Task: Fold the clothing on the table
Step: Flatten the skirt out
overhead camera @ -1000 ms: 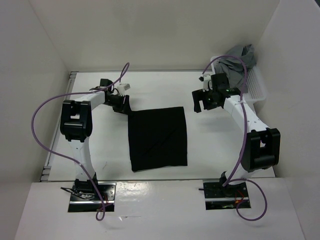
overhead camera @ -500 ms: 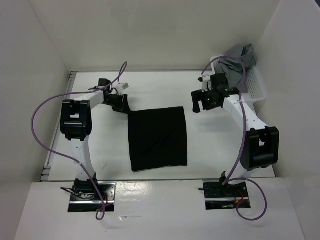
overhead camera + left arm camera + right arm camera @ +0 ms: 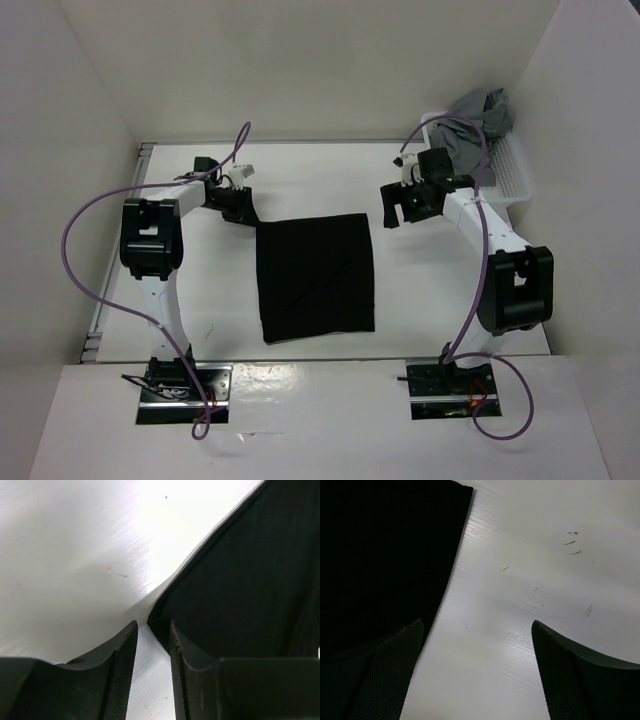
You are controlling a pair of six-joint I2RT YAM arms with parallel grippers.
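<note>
The black clothing (image 3: 315, 278) lies flat as a rectangle in the middle of the white table (image 3: 320, 170). My left gripper (image 3: 247, 212) sits low at its far left corner. In the left wrist view the jaws (image 3: 152, 625) stand narrowly apart with the clothing's corner (image 3: 250, 580) between their tips. My right gripper (image 3: 392, 212) hovers just right of the far right corner. It (image 3: 477, 625) is wide open over bare table, with the clothing's edge (image 3: 385, 555) by its left finger.
A white plastic basket (image 3: 512, 172) stands at the back right corner with a grey garment (image 3: 478, 118) heaped over it. White walls close in the table on three sides. Purple cables loop from both arms.
The left jaws have narrowed at the clothing's far left corner. The right gripper has drifted slightly left and stays wide open. The clothing has not moved.
</note>
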